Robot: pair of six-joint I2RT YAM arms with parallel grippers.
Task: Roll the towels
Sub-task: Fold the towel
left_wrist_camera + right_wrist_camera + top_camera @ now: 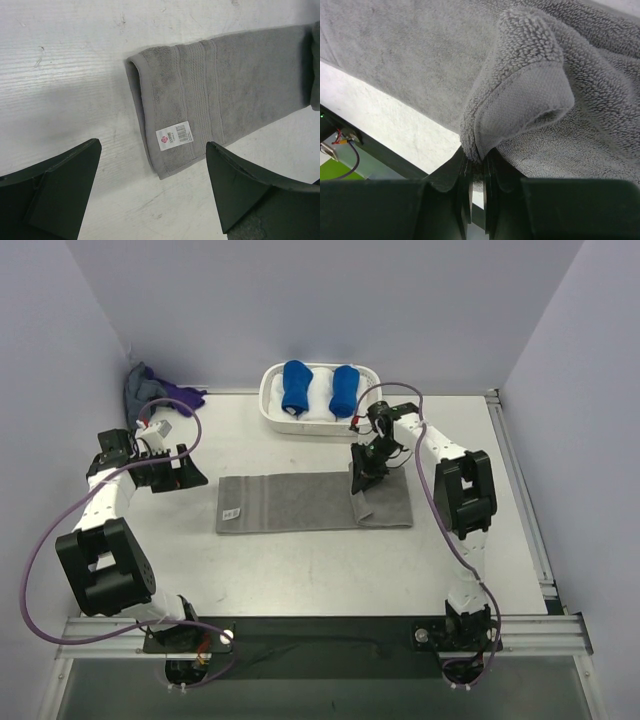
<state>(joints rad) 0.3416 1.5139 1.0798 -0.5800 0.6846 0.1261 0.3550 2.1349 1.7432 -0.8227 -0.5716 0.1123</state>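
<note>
From above, the grey towel lay flat on the table as a long strip, its long axis running left to right between the two arms, in front of the white basket that held two blue bundles. A purple cloth sat in the far left corner, well apart. The right gripper stood down on the towel's right part, where the cloth was raised in a fold. The left gripper hung just beyond the towel's left short end, pointing toward it and not touching it. In the left wrist view, the left gripper was spread wide and held nothing. The towel's doubled short edge and its label lay between and ahead of its fingers, with the strip running away to the upper right. In the right wrist view, the right gripper was pinched tight on the towel's hemmed edge, lifted and curled over the flat pile beneath. The right arm was plainly the one engaged. As I judged it, a roll would have to travel along the long axis, from this held right end leftward toward the labelled end, where the left gripper was the nearer one to steady the cloth.
</note>
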